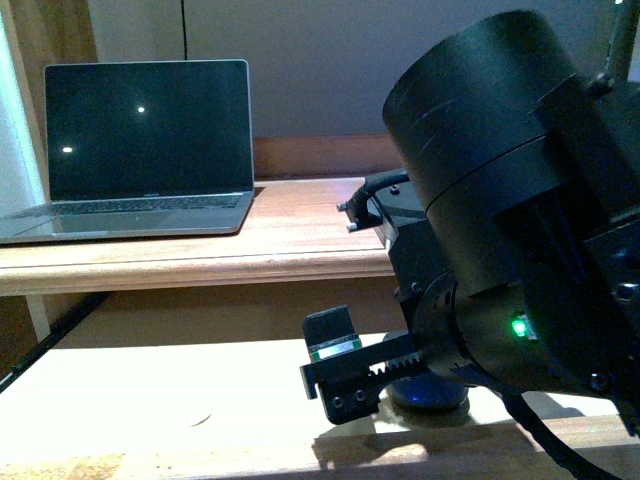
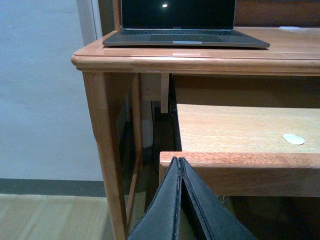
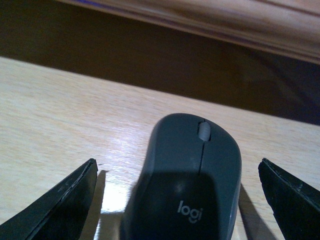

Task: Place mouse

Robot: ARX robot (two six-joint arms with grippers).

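Lying flat on the lower wooden shelf (image 1: 150, 400), the mouse (image 3: 190, 175) is sitting between the spread fingers of the right gripper (image 3: 177, 165), which is touching it on neither side. Only the right wrist view is showing that gap. The front view is hiding most of the mouse under the right arm (image 1: 500, 180) at five o'clock, while showing the laptop (image 1: 140, 150) at ten o'clock on the upper desk (image 1: 300, 230). The left gripper (image 2: 179, 162) is hanging clenched and empty in its own wrist view.

Dim warm light, glare on lower shelf (image 3: 65, 115), bright spots on laptop screen (image 1: 150, 125)
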